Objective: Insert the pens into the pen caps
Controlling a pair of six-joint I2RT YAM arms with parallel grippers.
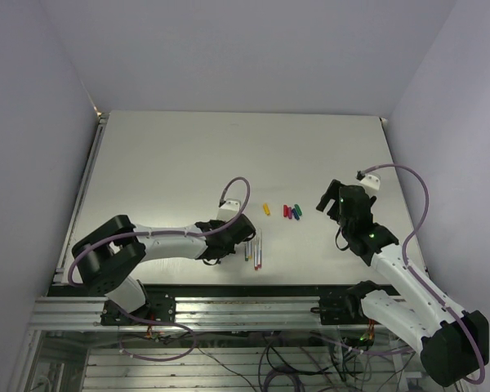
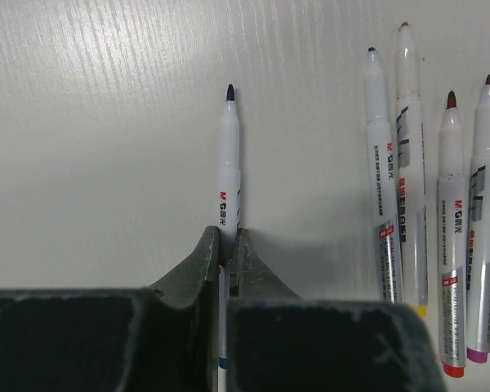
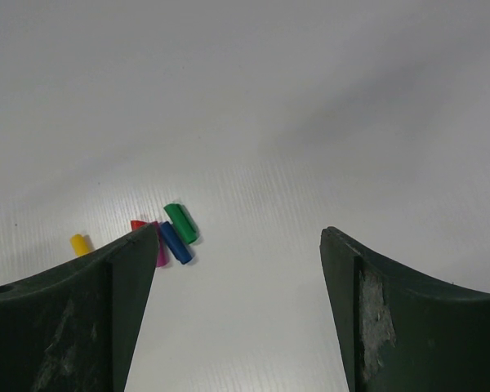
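My left gripper [image 2: 226,238] is shut on a whitish pen [image 2: 229,163] with a dark tip, which points away from the wrist close over the table. Several more pens [image 2: 408,180] lie side by side just to its right, and they show in the top view [image 1: 256,249]. My left gripper [image 1: 238,237] sits beside them. The caps lie in a loose row: yellow [image 1: 266,210], then red, magenta, blue and green [image 1: 298,210]. My right gripper [image 1: 327,196] is open and empty, right of the caps. Its wrist view shows the yellow [image 3: 81,243], blue [image 3: 176,242] and green [image 3: 180,222] caps.
The white table [image 1: 180,163] has a metal rail along its left edge [image 1: 86,196]. The aluminium frame with the arm bases runs along the near edge [image 1: 245,306].
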